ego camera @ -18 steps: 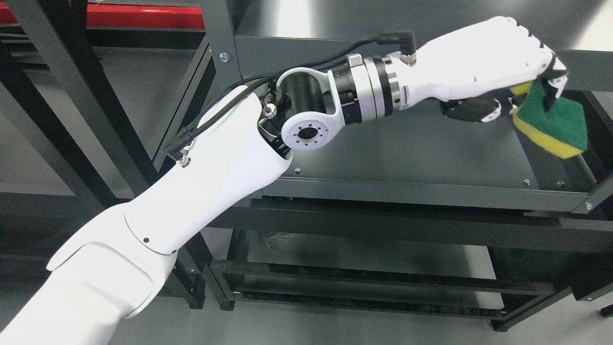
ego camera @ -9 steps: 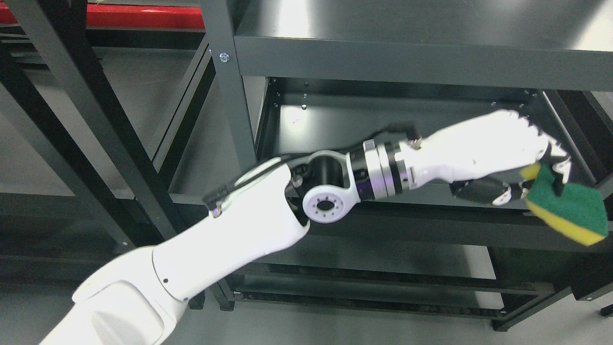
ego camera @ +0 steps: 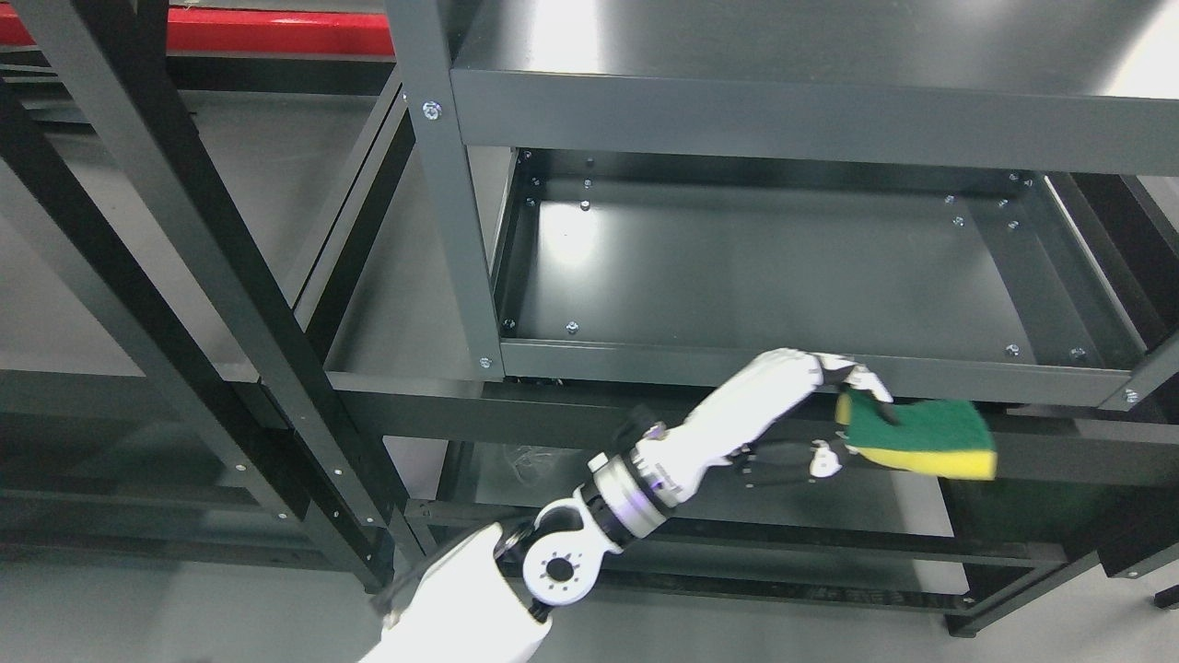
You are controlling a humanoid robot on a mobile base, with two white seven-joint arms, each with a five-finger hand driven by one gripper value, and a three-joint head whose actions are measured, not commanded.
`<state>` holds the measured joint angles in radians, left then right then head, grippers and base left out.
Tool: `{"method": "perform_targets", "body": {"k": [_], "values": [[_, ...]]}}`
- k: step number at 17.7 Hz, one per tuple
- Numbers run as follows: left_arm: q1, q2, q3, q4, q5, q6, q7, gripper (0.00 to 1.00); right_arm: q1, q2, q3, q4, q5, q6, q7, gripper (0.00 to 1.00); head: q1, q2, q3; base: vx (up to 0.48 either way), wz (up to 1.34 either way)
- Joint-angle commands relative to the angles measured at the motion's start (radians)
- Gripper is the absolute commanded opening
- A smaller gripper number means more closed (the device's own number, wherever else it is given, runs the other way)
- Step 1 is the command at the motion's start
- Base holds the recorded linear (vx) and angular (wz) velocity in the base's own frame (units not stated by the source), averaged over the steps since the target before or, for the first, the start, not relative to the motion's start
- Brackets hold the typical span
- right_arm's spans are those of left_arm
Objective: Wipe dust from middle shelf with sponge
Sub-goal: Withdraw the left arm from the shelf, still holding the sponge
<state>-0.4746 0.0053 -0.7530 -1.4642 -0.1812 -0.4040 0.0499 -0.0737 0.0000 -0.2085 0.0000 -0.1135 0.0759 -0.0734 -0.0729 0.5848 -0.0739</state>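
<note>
Sponge point(ego camera: 921, 437), green scouring pad on top and yellow foam beneath, lay nearly flat with its long axis running left to right, the free end pointing right and dipping slightly. It hung in the air just in front of and below the middle shelf's point(ego camera: 783, 267) front rim, touching no shelf. The left hand point(ego camera: 783, 396) reached up from the bottom edge, its fingers point(ego camera: 852, 376) pinching the sponge's left end.
</note>
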Motion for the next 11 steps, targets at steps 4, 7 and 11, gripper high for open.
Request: {"method": "perform_targets", "body": {"k": [4,7,11], "values": [[0.37,0.012,0.535,-0.18,0.152,-0.005,0.005,0.0,0.0,-0.017,0.0,-0.017,0.0,0.001,0.0,1.0,0.0,0.0,0.0,0.0,0.0],[0.425,0.012,0.589,-0.182,0.206,-0.006,0.005,0.0,0.0,-0.017,0.0,-0.017,0.0,0.001,0.0,1.0,0.0,0.0,0.0,0.0,0.0],[0.425,0.012,0.597,-0.186,0.215,-0.002,0.005,0.0,0.0,-0.017,0.0,-0.017,0.0,0.001,0.0,1.0,0.0,0.0,0.0,0.0,0.0]]}}
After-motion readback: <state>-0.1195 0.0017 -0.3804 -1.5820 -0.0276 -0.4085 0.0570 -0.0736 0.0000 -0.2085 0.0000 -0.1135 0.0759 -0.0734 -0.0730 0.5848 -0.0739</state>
